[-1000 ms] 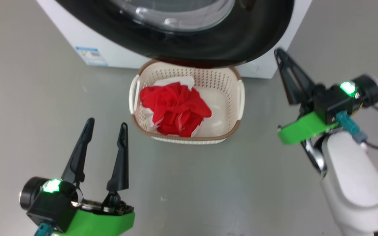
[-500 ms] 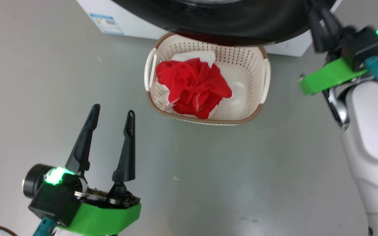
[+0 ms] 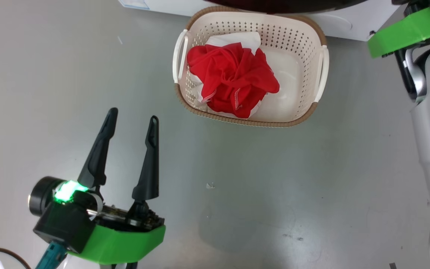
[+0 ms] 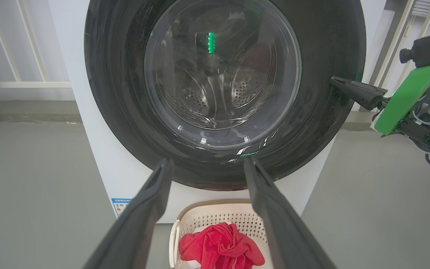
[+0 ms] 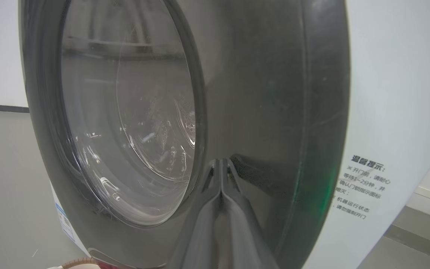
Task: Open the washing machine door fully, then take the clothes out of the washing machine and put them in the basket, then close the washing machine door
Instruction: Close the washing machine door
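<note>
**Op:** Status, view by view?

**Eng:** Head: your left gripper (image 3: 133,114) hangs over the floor (image 3: 274,186), fingers spread wide, nothing between them. The basket (image 3: 250,123) sits ahead and to its right, well apart. The clothes (image 3: 233,80) lie bunched inside, on the side nearer that gripper.

**Op:** Left wrist?

**Eng:** The washing machine door (image 4: 319,74) is straight ahead of that gripper, with the basket low between its fingers. Your right gripper (image 4: 336,80) has its tip at the door's right edge.

**Op:** Right wrist?

**Eng:** Fingers pressed together, holding nothing. The tips are at the door's black ring beside the glass; can't tell if they touch. Door looks flush with the washing machine (image 5: 386,112).
</note>
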### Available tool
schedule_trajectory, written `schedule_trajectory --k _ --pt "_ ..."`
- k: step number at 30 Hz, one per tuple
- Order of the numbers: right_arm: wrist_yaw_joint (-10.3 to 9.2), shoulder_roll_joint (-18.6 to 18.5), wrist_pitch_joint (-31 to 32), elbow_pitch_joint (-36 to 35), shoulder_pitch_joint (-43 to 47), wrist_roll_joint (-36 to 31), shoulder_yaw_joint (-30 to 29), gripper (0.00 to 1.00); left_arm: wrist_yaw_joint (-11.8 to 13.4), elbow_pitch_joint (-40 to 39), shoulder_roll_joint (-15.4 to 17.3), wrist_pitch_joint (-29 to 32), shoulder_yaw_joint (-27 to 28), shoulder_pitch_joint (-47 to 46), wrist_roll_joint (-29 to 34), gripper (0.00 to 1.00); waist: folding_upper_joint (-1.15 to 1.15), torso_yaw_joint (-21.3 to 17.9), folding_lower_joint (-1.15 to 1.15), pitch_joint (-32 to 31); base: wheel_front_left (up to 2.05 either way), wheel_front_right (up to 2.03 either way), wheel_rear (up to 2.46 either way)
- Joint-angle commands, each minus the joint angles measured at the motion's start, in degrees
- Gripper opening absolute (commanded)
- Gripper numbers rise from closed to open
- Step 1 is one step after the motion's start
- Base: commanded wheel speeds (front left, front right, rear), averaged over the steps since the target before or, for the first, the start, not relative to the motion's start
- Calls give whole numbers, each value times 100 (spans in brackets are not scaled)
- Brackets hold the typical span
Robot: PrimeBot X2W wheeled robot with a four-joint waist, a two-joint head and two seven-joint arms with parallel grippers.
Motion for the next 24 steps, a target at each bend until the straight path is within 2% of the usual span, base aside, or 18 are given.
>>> schedule_trajectory --k 1,17,24 --pt "-8 55 -35 -82 -140 -62 34 0 59 -178 64 -44 157 -83 -9 100 0 37 0 45 0 0 0" --pt "-8 -98 -35 871 -1248 -216 -349 0 82 -156 64 -44 99 -154 179 100 0 41 0 253 0 0 0" --pt "-8 -61 -35 1005 -1387 -332 -426 0 104 -106 64 -44 94 -202 119 100 0 81 0 233 0 0 0"
